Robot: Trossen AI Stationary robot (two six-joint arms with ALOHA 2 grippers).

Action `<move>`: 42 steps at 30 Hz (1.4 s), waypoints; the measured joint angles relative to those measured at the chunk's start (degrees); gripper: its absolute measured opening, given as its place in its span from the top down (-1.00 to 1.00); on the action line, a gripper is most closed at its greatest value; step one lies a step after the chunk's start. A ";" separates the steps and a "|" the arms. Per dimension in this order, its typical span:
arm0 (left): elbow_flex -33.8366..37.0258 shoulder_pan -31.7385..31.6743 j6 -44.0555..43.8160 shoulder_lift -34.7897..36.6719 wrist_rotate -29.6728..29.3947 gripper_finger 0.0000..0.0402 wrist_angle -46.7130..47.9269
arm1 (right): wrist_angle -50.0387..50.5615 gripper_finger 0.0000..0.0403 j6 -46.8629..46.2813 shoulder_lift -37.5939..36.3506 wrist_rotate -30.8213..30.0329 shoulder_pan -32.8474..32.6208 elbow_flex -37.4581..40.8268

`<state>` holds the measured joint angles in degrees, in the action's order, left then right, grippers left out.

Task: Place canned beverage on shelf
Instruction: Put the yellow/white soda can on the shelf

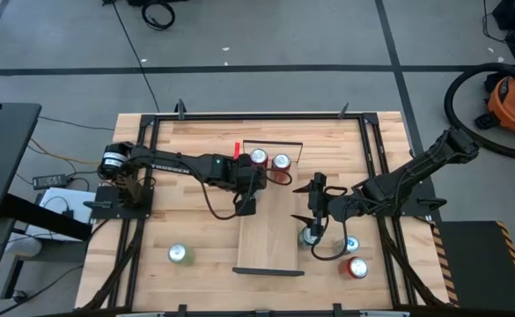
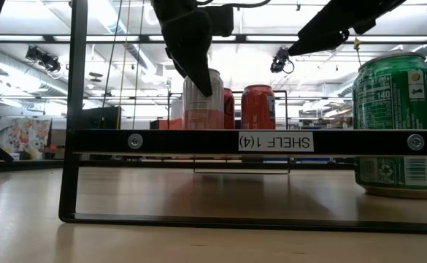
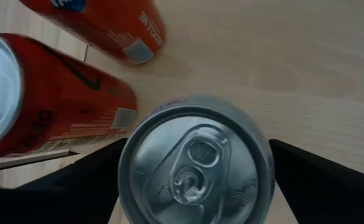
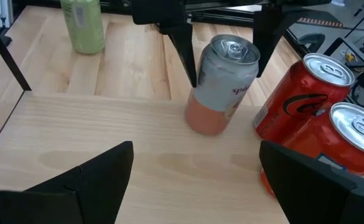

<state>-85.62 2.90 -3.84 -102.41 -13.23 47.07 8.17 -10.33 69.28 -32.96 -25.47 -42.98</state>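
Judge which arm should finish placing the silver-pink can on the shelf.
Left: its gripper has fingers either side of the silver-pink can, upright on the shelf. The right gripper hangs apart.

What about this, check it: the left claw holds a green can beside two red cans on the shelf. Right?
Not green: the can in the left claw is silver and pink, as the right wrist view shows. It is beside two red cans on the shelf.

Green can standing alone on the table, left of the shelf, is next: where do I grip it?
Take the green can by its side wall, about mid-height, coming straight down from above. It stands upright, lid up, with open tabletop around it, leaving room on either side.
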 joint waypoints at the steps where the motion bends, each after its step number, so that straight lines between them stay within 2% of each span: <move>1: 0.00 0.00 0.02 0.01 -0.42 -0.94 -0.07 | 0.02 -0.79 0.00 0.00 -0.06 0.00 0.00; 10: -0.50 0.88 1.72 0.09 -3.93 -0.94 -1.62 | 0.04 -0.79 0.24 0.00 -0.47 0.00 0.00; 19: -7.25 3.15 3.23 0.17 -8.21 -0.94 1.68 | 0.45 -0.79 0.36 0.00 -0.54 0.00 0.00; 22: -10.67 3.70 0.99 0.17 -9.81 -0.94 4.43 | 0.63 -0.79 0.11 0.00 -0.54 0.00 0.00; 26: -14.41 4.58 -6.37 0.24 -10.35 -0.94 9.98 | 0.70 -0.79 0.04 0.00 -0.52 -0.02 0.00; 30: -14.25 5.80 -11.48 0.24 -10.21 -0.94 16.73 | 1.05 -0.79 0.00 0.00 -0.50 -0.04 0.00; 36: -13.12 8.51 -11.91 0.21 -9.58 -0.94 24.81 | 0.42 -0.79 -0.07 0.00 -0.48 -0.28 0.00; 42: -11.31 8.35 -12.31 0.25 -12.68 -0.94 24.28 | 0.02 -0.79 0.30 0.00 -0.41 -0.31 0.00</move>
<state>-96.94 11.24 -16.14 -102.16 -25.91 71.35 8.19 -10.03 69.28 -33.37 -25.79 -42.98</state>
